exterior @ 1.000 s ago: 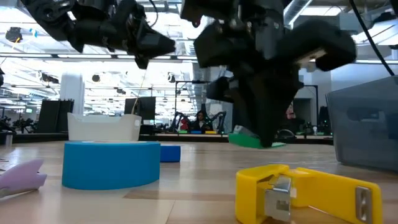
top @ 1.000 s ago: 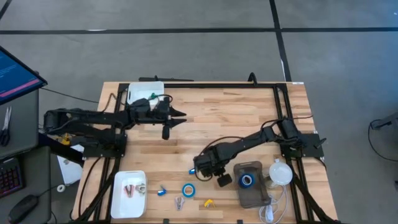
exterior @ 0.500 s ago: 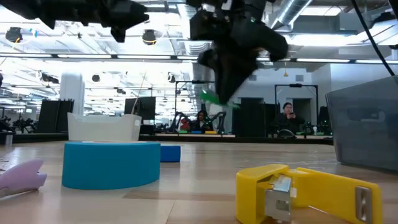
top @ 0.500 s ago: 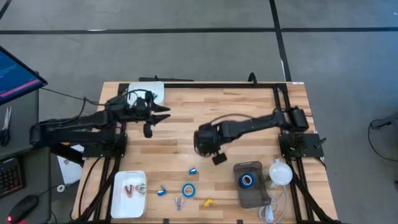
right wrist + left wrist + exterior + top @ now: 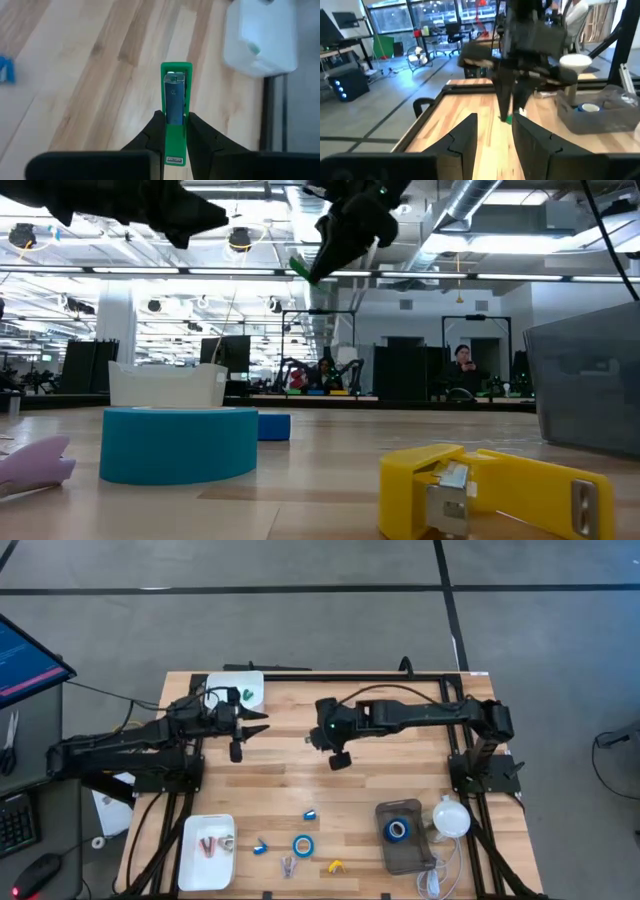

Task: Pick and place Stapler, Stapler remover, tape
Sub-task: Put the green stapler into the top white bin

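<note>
The right gripper (image 5: pixel 175 131) is hanging above the middle of the wooden table (image 5: pixel 400 780), its fingers clamped on a small green stapler (image 5: pixel 174 107) that is sticking out past the fingertips, well clear of the boards. In the high view the right gripper (image 5: pixel 318 736) is sitting near the table's centre, with the left gripper (image 5: pixel 258 723) at about its 9 o'clock, fingers spread apart and holding nothing. In the left wrist view the stapler (image 5: pixel 509 119) is showing as a green speck under the other arm. A white bin (image 5: pixel 261 37) is standing at the table's far left corner, at roughly 10 o'clock from the right gripper. One roll of blue tape (image 5: pixel 302 846) is lying on the near part of the table, at about 6 o'clock from the right gripper, and another blue roll (image 5: pixel 397 831) is resting inside a grey bin (image 5: pixel 404 858) at about 5 o'clock. A yellow stapler is lying on the boards just beside the roll. A white tray (image 5: pixel 190 862) is sitting at the near left corner.
</note>
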